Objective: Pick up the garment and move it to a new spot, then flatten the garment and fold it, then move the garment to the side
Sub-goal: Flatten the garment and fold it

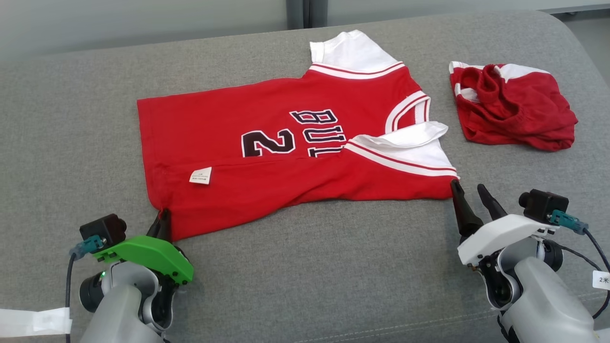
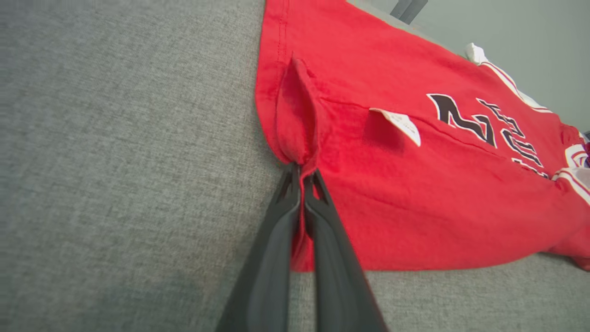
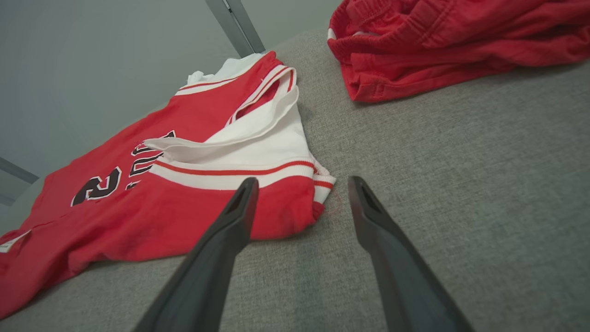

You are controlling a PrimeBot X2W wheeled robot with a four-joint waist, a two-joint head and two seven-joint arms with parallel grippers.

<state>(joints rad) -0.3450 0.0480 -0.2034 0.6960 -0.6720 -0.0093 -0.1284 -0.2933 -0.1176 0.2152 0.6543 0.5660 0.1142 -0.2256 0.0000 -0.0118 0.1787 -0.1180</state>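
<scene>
One red jersey [image 1: 286, 157] lay spread across the middle of the grey cushion [image 1: 333, 276], printed side up, hem toward the robot's left and collar toward its right. It was mostly flat but not tidy: the near long edge was turned over onto the body, showing a white label [image 1: 200, 175], and the near white sleeve was creased across the chest. The left fingers [image 2: 274, 258] were pinched shut on the near hem corner, where the cloth bunched into a small raised ridge just past the tips. The right fingers [image 3: 233, 226] stood wide apart and held nothing, low over the cushion just beside the near shoulder corner. One tip was over the red edge and the other over bare upholstery. Whether that tip touched the cloth could not be told. A crumpled pair of red shorts [image 1: 514, 109] sat apart on the far right, clear of the jersey and of both arms. I judged this to be the flatten-and-fold step, with one of two corner grips made and the other not yet taken. The next move would call for the right fingers to advance a little onto the shoulder corner and close on it. After that both arms could draw the near edge taut and carry it evenly, keeping the same height so the jersey did not skew or drag toward the shorts.
</scene>
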